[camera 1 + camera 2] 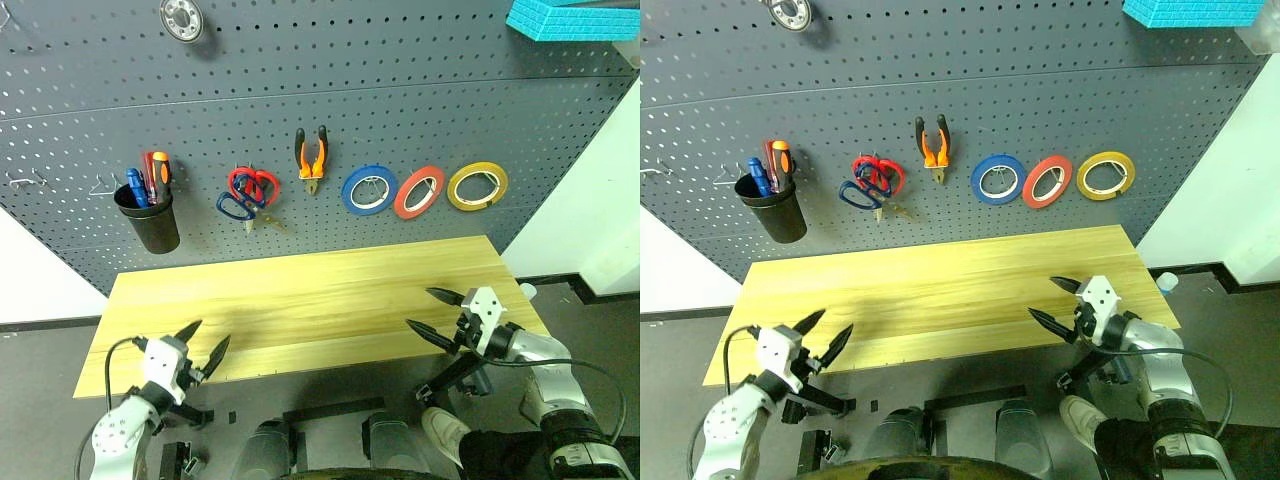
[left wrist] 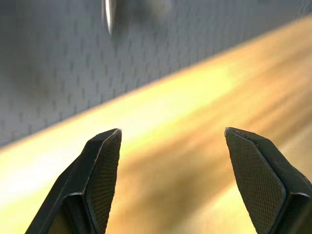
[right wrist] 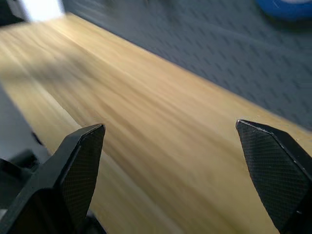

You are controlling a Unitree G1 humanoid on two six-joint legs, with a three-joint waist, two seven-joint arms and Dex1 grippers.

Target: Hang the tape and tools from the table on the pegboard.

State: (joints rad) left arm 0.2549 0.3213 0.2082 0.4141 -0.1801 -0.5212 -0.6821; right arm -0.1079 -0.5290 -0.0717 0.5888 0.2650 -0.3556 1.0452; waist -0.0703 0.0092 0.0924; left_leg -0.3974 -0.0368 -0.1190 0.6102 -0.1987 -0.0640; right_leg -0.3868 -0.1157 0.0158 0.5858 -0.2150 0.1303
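On the pegboard (image 1: 300, 90), at twelve o'clock from the counter (image 1: 300, 290): yellow tape (image 1: 477, 186) hung at the right end of a row, beside a red roll (image 1: 419, 192) and a blue roll (image 1: 368, 190). Pliers (image 1: 311, 153) hang left of the rolls, handles up. Blue scissors (image 1: 236, 205) hang at about ten o'clock, overlapped with red scissors (image 1: 255, 184). Orange-handled screwdriver (image 1: 159, 172) stands in a black cup (image 1: 150, 220) with red and blue ones, further left.

Nothing of the task lying on the wood; hanging looks finished, so the step in hand reads as pulling back to rest.

Left gripper (image 1: 202, 348) low at seven o'clock, off the near edge, jaws part open, nothing between them. Right gripper (image 1: 432, 311) at five o'clock over the near right corner, jaws fully wide, empty too.

Next move calls for little: keep both arms low and off the board, and check each hung piece sits steady on its hook.
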